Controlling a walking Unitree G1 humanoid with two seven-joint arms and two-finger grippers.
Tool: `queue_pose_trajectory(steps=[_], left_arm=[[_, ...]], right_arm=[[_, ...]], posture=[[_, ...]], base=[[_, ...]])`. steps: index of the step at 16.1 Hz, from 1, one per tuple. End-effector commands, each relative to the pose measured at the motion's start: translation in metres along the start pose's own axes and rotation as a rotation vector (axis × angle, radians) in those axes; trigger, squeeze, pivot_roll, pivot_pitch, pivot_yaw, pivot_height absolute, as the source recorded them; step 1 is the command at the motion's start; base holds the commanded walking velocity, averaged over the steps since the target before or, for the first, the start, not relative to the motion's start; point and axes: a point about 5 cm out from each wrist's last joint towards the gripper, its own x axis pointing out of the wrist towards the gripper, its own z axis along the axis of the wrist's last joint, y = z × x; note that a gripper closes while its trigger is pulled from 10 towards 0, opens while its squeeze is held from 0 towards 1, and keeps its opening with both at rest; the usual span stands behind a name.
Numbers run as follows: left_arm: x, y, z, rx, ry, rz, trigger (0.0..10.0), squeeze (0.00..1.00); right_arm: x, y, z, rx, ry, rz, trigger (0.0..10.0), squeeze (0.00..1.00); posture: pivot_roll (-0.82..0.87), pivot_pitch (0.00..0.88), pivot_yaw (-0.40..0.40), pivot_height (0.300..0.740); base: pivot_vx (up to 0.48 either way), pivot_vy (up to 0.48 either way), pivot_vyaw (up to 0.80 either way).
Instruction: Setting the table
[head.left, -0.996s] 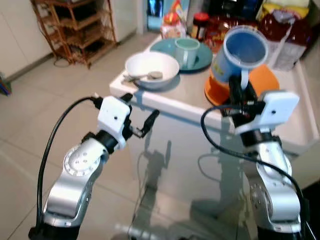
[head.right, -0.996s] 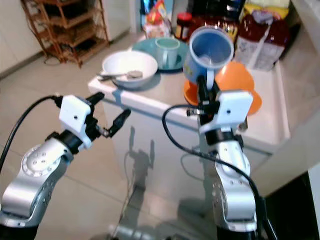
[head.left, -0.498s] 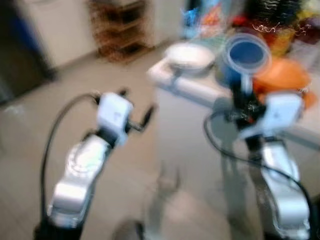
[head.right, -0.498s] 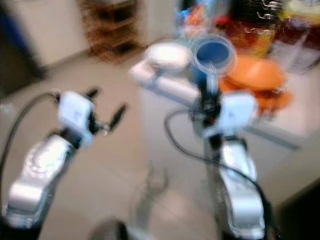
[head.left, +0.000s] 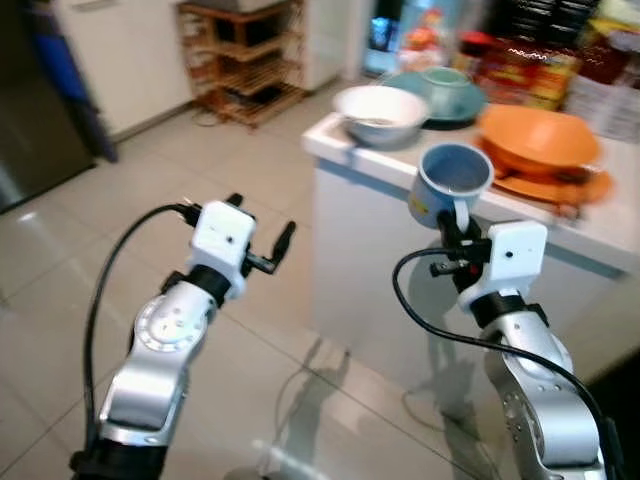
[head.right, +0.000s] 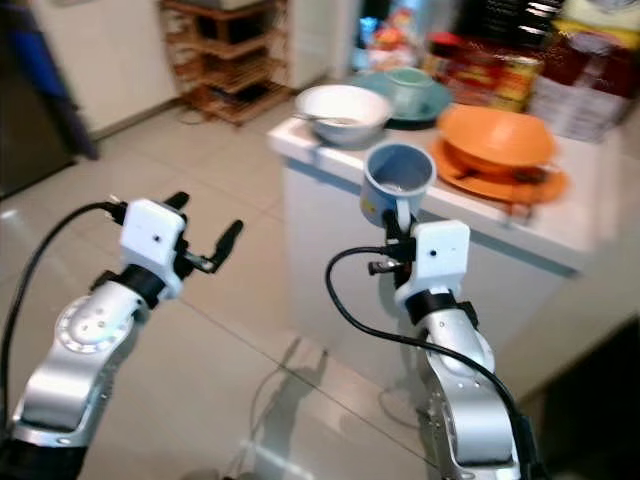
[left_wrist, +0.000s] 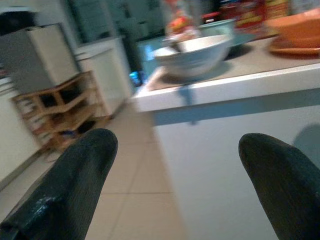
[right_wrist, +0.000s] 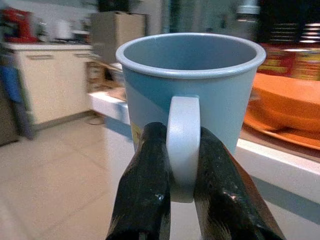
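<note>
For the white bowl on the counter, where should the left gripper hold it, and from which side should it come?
Probably the near rim of the white bowl, from the counter edge. It sits at the corner, opening up, and the thin wall suits a pinch. The left gripper is open and on that side. A utensil lies inside, so avoid that spot.

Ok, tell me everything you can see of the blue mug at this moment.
The blue mug is light blue with a paler loop handle, smooth and glossy like plastic or ceramic, with a small yellowish mark on its side. It is upright, mouth up, and looks empty. The right gripper holds it in the air by the handle, jaws shut on it, beside the white counter, touching nothing else.
</note>
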Motion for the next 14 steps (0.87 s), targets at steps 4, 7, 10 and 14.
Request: queue_pose_trajectory(steps=[4,7,10,14], left_arm=[[-0.011,-0.009,-0.004,-0.011,-0.004,-0.064,10.0,0.00],[-0.012,-0.008,-0.006,-0.012,-0.005,-0.070,10.0,0.00],[-0.011,-0.008,-0.005,-0.003,-0.011,-0.079,10.0,0.00],[-0.012,-0.010,0.000,0.013,-0.030,-0.096,10.0,0.00]], right_arm=[[-0.012,-0.011,0.006,0.037,-0.111,-0.013,10.0,0.00],[-0.018,-0.011,0.006,0.029,-0.123,-0.005,10.0,0.00],[-0.025,-0.004,0.004,0.001,-0.147,0.087,10.0,0.00],[-0.039,-0.007,-0.002,0.022,-0.132,0.108,10.0,0.00]], posture=[[0.11,0.003,-0.036,0.740],[0.09,0.000,-0.034,0.740],[0.10,0.000,-0.023,0.740],[0.13,0.000,-0.029,0.740]], base=[[0.000,-0.352,0.00],[0.000,-0.358,-0.18],[0.000,-0.358,-0.80],[0.000,-0.357,-0.40]])
